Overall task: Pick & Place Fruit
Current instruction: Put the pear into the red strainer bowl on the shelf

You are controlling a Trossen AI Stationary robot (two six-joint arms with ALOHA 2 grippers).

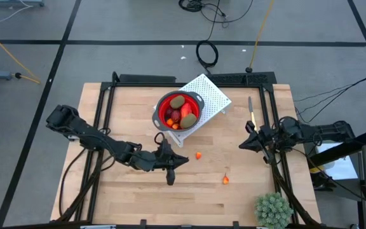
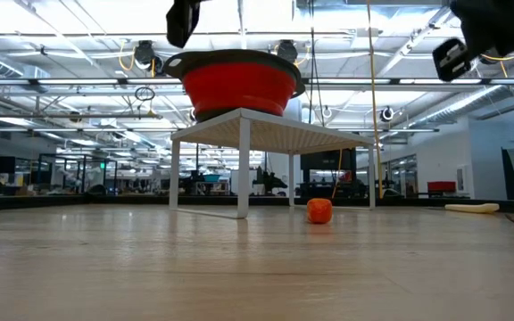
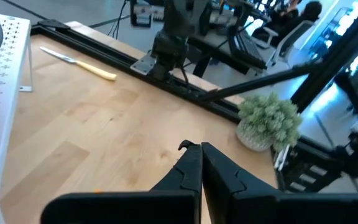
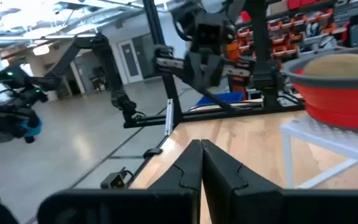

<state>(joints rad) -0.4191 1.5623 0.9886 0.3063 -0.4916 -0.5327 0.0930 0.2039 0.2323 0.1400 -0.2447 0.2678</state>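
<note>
Looking straight down: fruit (image 1: 179, 111) piling in the red bowl (image 1: 162, 114) at upper centre, two orange bits (image 1: 198, 155) lying loose on the surface (image 1: 126, 197), right of the left fingers (image 1: 184, 160). Pinching shut, holding nothing; right fingers (image 1: 241, 145) likewise, waiting mid-right. Viewing low, hiding the bowl's contents.

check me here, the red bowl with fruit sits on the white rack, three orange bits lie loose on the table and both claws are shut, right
Not quite: the high view shows two loose orange bits, not three. The rest stands: the red bowl sits on the white rack, and the left claw and right claw are shut.
</note>
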